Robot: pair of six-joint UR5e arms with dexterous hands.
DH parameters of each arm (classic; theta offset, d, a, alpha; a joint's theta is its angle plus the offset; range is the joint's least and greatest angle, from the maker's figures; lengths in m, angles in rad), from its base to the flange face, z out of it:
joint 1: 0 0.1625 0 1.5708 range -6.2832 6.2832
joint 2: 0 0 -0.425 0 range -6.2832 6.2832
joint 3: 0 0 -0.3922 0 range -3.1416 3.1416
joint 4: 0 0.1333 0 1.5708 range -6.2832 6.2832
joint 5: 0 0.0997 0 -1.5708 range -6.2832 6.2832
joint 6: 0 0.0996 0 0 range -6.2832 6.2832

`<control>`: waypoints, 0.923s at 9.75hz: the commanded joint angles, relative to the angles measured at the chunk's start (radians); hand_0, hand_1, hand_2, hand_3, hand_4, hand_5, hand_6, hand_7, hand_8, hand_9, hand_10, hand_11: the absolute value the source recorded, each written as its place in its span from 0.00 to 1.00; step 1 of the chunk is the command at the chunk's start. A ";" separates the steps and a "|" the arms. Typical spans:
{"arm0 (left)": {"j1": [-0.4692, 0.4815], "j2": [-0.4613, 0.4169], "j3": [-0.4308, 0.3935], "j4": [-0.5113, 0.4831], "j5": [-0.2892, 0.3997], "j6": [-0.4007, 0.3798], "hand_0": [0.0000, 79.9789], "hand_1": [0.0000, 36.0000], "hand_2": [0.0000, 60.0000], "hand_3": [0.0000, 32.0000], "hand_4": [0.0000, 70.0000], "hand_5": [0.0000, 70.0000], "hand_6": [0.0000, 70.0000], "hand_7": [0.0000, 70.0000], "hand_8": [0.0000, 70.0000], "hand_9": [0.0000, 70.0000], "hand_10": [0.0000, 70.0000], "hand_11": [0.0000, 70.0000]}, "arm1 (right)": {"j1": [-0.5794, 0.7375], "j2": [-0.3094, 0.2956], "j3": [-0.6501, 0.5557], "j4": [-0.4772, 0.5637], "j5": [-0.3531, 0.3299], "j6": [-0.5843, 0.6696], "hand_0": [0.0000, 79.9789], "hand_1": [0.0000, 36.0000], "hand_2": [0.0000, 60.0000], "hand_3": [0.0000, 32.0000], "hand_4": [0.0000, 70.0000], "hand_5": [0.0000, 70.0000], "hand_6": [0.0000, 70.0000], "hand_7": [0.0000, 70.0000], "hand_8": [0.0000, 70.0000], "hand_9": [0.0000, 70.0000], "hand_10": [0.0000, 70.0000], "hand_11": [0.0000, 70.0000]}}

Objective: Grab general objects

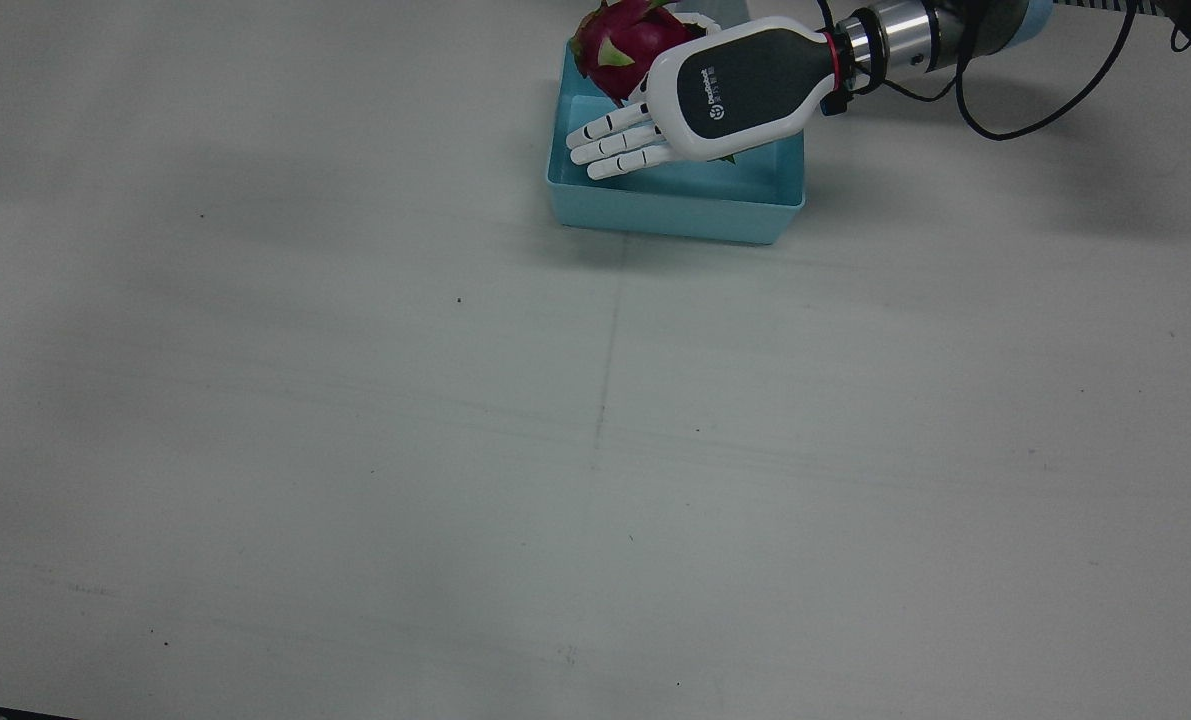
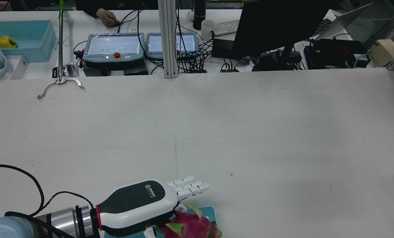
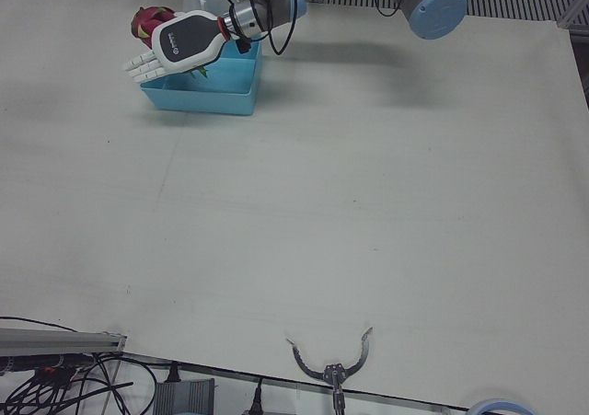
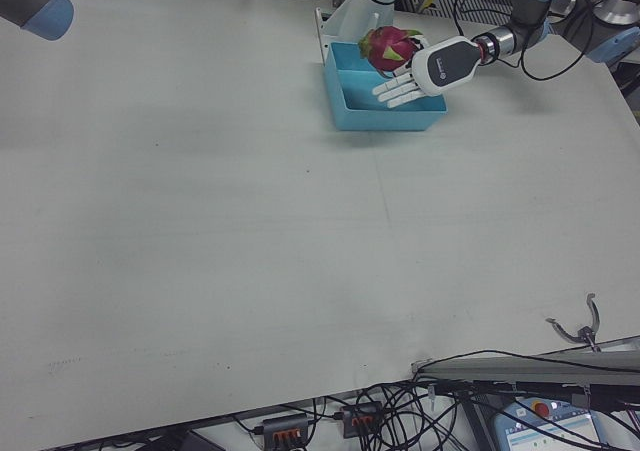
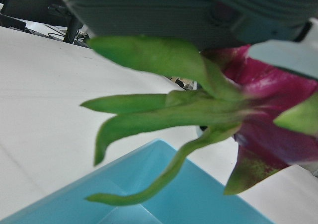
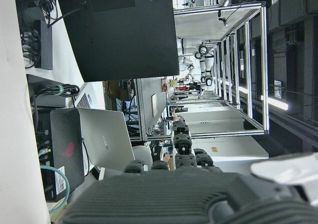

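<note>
A magenta dragon fruit [image 1: 623,40] with green scales is at the far left corner of the light blue bin [image 1: 675,205]. My left hand [image 1: 700,95] is over the bin with its fingers [image 1: 615,140] stretched straight out and apart. The fruit is beside the palm next to the thumb. In the left hand view the fruit [image 5: 268,114] is close up against the palm, above the bin's inside [image 5: 164,194]. I cannot tell whether the fruit rests in the bin. My right hand [image 6: 189,194] shows only in its own view, raised off the table and holding nothing.
The bin [image 3: 207,97] stands near the left arm's pedestal. A metal grabber tool [image 2: 60,81] lies at the table's far edge on the operators' side. Monitors, pendants and cables [image 2: 183,62] sit beyond that edge.
</note>
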 commanded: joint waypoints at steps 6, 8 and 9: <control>-0.112 -0.009 -0.054 0.087 0.057 -0.010 0.03 0.00 0.00 0.92 0.00 0.06 0.00 0.07 0.12 0.00 0.00 0.00 | 0.000 0.000 0.000 0.000 0.000 0.000 0.00 0.00 0.00 0.00 0.00 0.00 0.00 0.00 0.00 0.00 0.00 0.00; -0.335 0.019 -0.025 0.008 0.066 -0.206 0.05 0.00 0.00 0.39 0.05 0.11 0.00 0.13 0.15 0.01 0.00 0.00 | 0.000 0.000 0.000 0.000 0.000 0.000 0.00 0.00 0.00 0.00 0.00 0.00 0.00 0.00 0.00 0.00 0.00 0.00; -0.502 0.066 0.038 -0.086 0.086 -0.328 0.05 0.00 0.00 0.16 0.11 0.12 0.01 0.14 0.17 0.01 0.01 0.00 | 0.000 0.000 0.000 0.000 0.000 0.000 0.00 0.00 0.00 0.00 0.00 0.00 0.00 0.00 0.00 0.00 0.00 0.00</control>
